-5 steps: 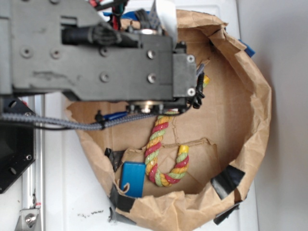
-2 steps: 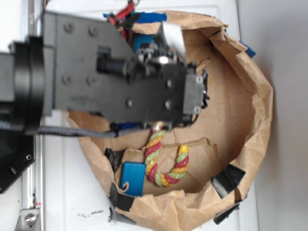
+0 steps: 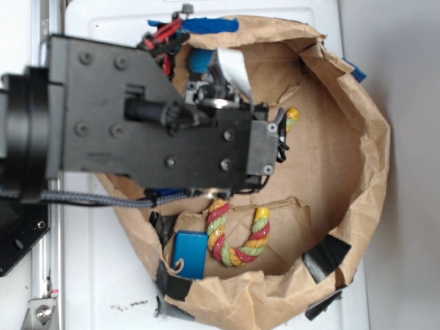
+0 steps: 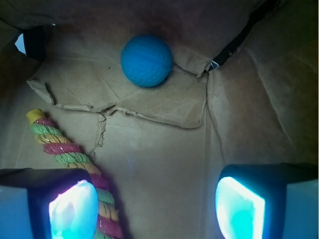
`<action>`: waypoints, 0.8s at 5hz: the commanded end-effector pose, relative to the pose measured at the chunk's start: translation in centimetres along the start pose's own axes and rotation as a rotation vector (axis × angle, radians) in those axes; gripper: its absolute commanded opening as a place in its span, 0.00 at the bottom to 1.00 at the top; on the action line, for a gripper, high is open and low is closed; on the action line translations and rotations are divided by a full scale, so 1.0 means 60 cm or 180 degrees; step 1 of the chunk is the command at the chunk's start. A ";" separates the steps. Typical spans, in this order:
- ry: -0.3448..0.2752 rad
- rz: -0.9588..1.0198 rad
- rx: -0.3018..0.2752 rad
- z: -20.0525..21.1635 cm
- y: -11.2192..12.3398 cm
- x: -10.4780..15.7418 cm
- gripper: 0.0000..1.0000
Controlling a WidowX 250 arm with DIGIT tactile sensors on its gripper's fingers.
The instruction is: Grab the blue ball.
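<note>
The blue ball (image 4: 147, 60) is a small round teal ball lying on the brown paper floor at the top of the wrist view, against a torn cardboard flap. My gripper (image 4: 157, 209) is open, with nothing between its glowing fingertips (image 4: 74, 211). The ball lies well ahead of them and slightly left of centre. In the exterior view the black arm (image 3: 172, 130) covers the middle of the bag, and I cannot pick the ball out there.
A striped rope (image 4: 70, 149) runs beside the left finger and curls into a U (image 3: 234, 234). A flat blue block with a string (image 3: 190, 254) lies near the front. Crumpled paper bag walls (image 3: 364, 137) ring the space, patched with black tape (image 3: 323, 258).
The arm has moved down the exterior image and turned, then drawn slightly left. This uncovered the rope's yellow end at the right of the wrist housing.
</note>
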State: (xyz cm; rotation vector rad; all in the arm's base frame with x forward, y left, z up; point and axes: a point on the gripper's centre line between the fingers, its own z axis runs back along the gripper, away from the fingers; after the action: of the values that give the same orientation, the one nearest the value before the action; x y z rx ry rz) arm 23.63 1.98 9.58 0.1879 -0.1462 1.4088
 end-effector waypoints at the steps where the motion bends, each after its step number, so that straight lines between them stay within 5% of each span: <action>1: 0.0208 0.0104 -0.0131 0.060 -0.013 0.000 1.00; 3: 0.0586 0.0433 -0.0373 0.072 -0.003 0.015 1.00; 4: 0.0556 0.0496 -0.0414 0.064 -0.014 0.017 1.00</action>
State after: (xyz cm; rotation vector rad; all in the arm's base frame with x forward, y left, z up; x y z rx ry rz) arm 23.88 1.03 12.56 -0.0322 -0.0811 1.5343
